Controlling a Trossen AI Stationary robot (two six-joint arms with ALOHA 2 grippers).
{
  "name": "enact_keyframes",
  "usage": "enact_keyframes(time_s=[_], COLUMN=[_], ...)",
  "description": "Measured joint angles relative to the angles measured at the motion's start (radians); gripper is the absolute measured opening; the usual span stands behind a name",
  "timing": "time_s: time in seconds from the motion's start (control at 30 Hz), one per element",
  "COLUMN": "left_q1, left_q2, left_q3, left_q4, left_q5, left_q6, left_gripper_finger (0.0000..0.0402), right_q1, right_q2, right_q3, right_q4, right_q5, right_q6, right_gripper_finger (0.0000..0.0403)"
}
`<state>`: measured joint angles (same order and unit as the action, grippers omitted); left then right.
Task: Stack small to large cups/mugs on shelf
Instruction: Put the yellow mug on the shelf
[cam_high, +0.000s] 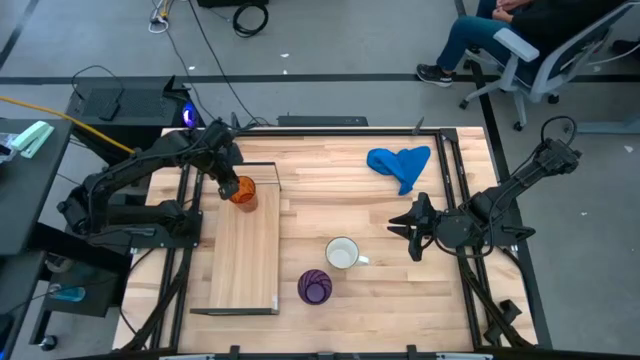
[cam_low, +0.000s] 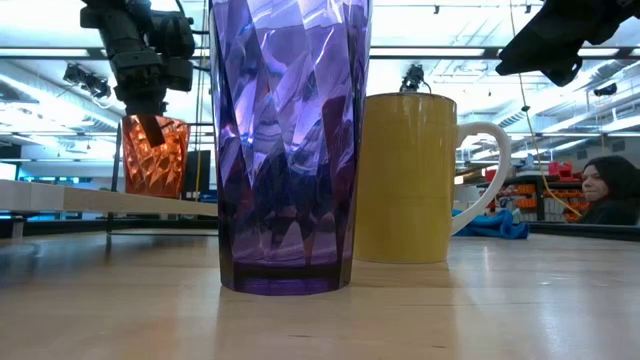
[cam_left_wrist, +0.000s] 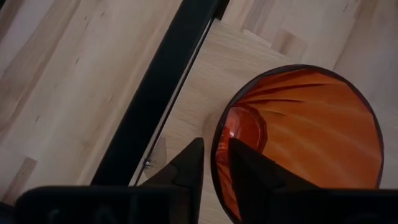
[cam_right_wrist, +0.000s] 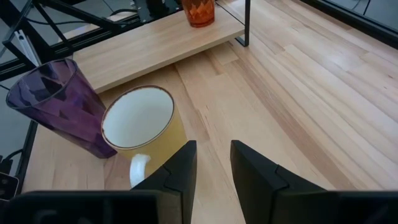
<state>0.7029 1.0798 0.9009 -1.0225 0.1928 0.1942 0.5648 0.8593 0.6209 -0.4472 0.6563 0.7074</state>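
Orange cup rim between left hand fingers, on shelf.

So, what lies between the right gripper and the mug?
Nothing: in the high view, only bare tabletop separates the right gripper from the mug. The right wrist view agrees.

The high view looks straight down from above, taking in the whole tabletop and floor around it. The low view sits at table height, very near the purple cup, facing level across to the room. The left wrist view looks steeply down, close onto the orange cup on the shelf. The right wrist view looks obliquely across the table (mug near, shelf far), sharing all three vessels with the low view.
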Motion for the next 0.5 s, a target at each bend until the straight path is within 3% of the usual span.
enact_keyframes(time_s=[0.5], left_q1=[-0.008], left_q2=[0.0], left_q3=[0.198], left_q4=[-0.054], left_q5=[0.045], left_q6=[-0.037], left_gripper_finger=[0.0115], right_q1=[0.0], right_q2=[0.0], right_q3=[0.0], right_q4=[0.0], right_q5=[-0.01], right_q6=[0.008], right_gripper_finger=[0.0105])
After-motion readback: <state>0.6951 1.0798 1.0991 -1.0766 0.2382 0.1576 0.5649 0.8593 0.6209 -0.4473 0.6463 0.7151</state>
